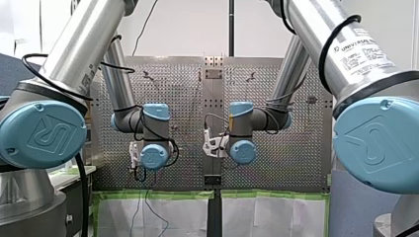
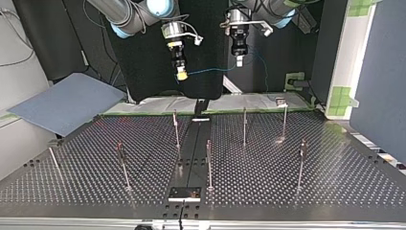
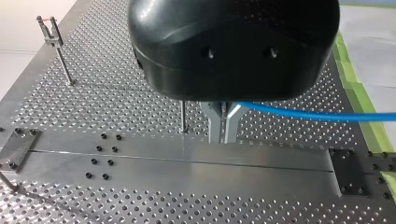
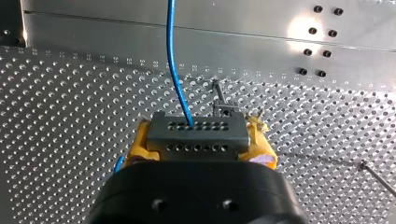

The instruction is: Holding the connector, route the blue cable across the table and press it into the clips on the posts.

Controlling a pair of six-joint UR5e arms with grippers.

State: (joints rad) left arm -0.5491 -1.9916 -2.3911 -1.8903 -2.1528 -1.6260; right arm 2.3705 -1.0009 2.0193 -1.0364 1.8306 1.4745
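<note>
Order: across the top view, from its left to its right.
Right gripper (image 2: 181,74): clenched on the connector (image 4: 197,133). The yellow pads (image 4: 259,136) press on its two short ends. It hangs well above the table (image 2: 335,167).
Connector: a small grey block with rows of holes. I judge it rigid and light, so it is the safe place to hold. Its long side lies crosswise between the pads, and its holed face points ahead of the gripper.
Cable (image 2: 210,72): thin and blue. It leaves one hole of the connector straight ahead, then spans the air to my other gripper. It touches no clip.
Cable handling: I judge it light and limp. It will likely sag when slack and could kink if bent hard. I would grip it just beside the stretch to be pressed and keep it gently taut.
Cable axis: the span runs roughly level across the top view, with the connector end at the view's left.
Left gripper (image 3: 225,122): its metal fingers are pinched together on the cable. The cable runs out sideways from them, high over the table.
Posts (image 2: 244,125): thin and upright, scattered over the table below both grippers. The clips are at their tops. I judge them springy, so I would press lightly.
</note>
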